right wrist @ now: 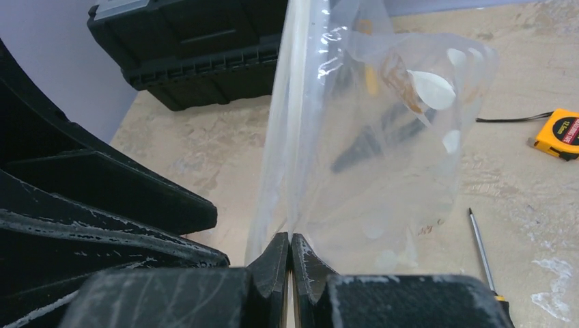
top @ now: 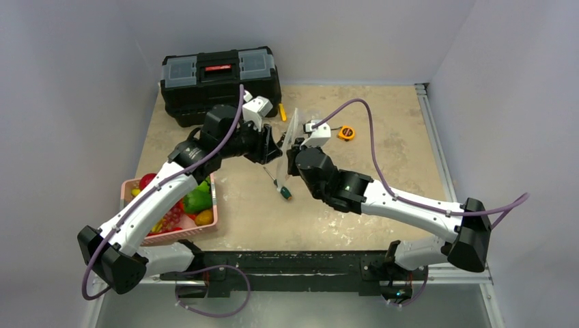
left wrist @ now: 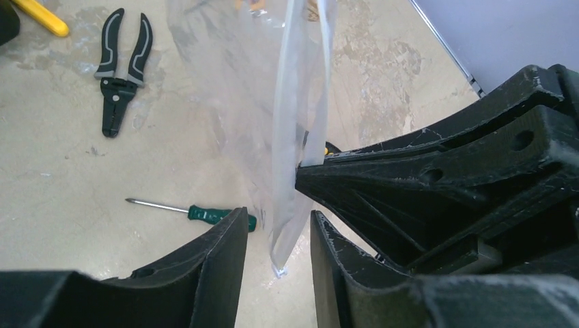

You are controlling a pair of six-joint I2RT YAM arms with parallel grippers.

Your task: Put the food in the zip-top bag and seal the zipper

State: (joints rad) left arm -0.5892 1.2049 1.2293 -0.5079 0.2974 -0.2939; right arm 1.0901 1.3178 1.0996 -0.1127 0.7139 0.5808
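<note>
The clear zip-top bag [right wrist: 382, 137] hangs upright between my two grippers above the table's middle [top: 293, 126]. Its whitish zipper [left wrist: 300, 102] runs down the near edge. My right gripper [right wrist: 290, 238] is shut on that edge [top: 292, 156]. My left gripper [left wrist: 278, 219] is open, and the bag's lower corner hangs between its fingers [left wrist: 225, 260] without touching them. The bag looks empty. The food [top: 198, 198], a green pepper, a red fruit and other pieces, lies in the pink basket [top: 205, 225] at the left.
A black toolbox [top: 218, 75] stands at the back left. A green-handled screwdriver [top: 278, 184] lies under the grippers, with pliers [left wrist: 119, 68] and a yellow handle [left wrist: 41, 15] nearby. An orange tape measure [top: 346, 132] lies behind the right gripper.
</note>
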